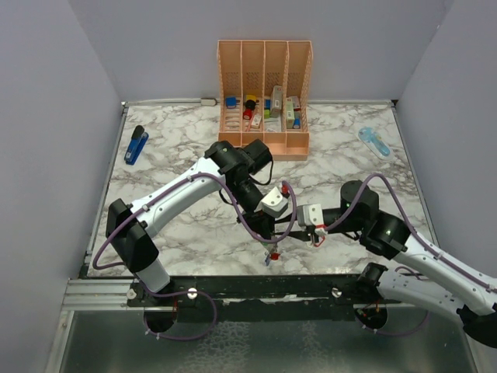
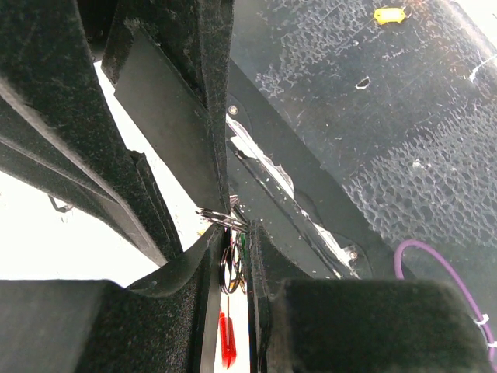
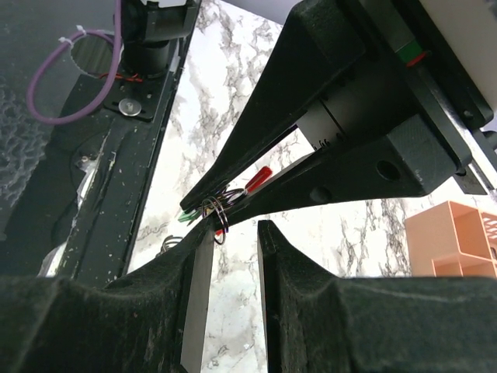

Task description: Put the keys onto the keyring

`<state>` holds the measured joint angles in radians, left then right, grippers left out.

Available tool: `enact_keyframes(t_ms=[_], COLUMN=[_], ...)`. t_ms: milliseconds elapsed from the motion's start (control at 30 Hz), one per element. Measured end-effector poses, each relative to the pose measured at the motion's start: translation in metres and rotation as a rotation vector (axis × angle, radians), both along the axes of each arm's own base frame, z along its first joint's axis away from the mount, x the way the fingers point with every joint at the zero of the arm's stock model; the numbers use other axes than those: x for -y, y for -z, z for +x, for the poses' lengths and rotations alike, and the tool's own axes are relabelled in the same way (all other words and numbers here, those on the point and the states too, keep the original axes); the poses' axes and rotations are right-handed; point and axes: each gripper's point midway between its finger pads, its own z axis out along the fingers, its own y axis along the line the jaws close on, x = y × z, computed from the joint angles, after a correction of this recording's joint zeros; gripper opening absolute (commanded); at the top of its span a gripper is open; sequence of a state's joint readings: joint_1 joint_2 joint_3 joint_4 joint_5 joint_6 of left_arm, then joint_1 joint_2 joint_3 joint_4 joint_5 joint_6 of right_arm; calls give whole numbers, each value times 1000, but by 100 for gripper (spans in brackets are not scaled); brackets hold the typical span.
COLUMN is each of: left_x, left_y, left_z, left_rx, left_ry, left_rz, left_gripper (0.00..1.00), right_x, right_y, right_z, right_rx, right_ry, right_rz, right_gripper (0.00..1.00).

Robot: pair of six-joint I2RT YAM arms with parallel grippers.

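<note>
A white marble table (image 1: 373,171) stands between plain grey walls, with an orange sorting rack (image 1: 264,101) at its far side. The two arms meet well above the front part of the table. The left claw (image 2: 225,225) is closed tight. Between its fingertips it pinches the keys (image 3: 258,179) by their thin wire rings (image 3: 220,217), and a red head and a green head hang just under the tips. The right claw (image 3: 235,233) faces it from the opposite side and is only narrowly open, with an empty gap between its two pads. One pad is at the wire rings and seems to touch them, but I see no grip there. I cannot find the keyring, the big red clip, in any view, neither in a claw nor near one. So I judge that the main work is not done: the keys are lifted and presented, but none sits on the clip yet. A small yellow tag (image 2: 388,14) lies well apart from the left claw on dark ground. I cannot tell whether it is a key.
</note>
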<state>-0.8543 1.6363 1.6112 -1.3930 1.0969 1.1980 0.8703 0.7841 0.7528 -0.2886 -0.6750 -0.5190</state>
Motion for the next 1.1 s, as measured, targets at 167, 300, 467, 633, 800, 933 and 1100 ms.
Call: enact_keyframes(t_ms=[167, 300, 467, 633, 800, 933, 1100], left_x=[0, 0, -1, -1, -1, -1, 0], left_y=[2, 2, 3, 3, 3, 3, 2], left_z=[-1, -2, -2, -1, -1, -1, -1], left_rx=[1, 1, 1, 2, 3, 3, 4], left_ry=[3, 5, 5, 4, 4, 4, 2], left_rz=[7, 8, 9, 10, 11, 11, 11], left_gripper=[0, 0, 0, 0, 0, 0, 0], right_x=[-1, 0, 1, 3, 3, 3, 3], right_y=[0, -2, -1, 2, 1, 1, 0], right_z=[0, -1, -2, -5, -8, -11, -16], right_rx=[-9, -15, -25, -42, -61, -80, -108], right_ry=[-3, -4, -7, -10, -16, -27, -45], right_rz=[-12, -19, -29, -41, -38, -35, -30], right_gripper=[29, 27, 25, 24, 23, 21, 19])
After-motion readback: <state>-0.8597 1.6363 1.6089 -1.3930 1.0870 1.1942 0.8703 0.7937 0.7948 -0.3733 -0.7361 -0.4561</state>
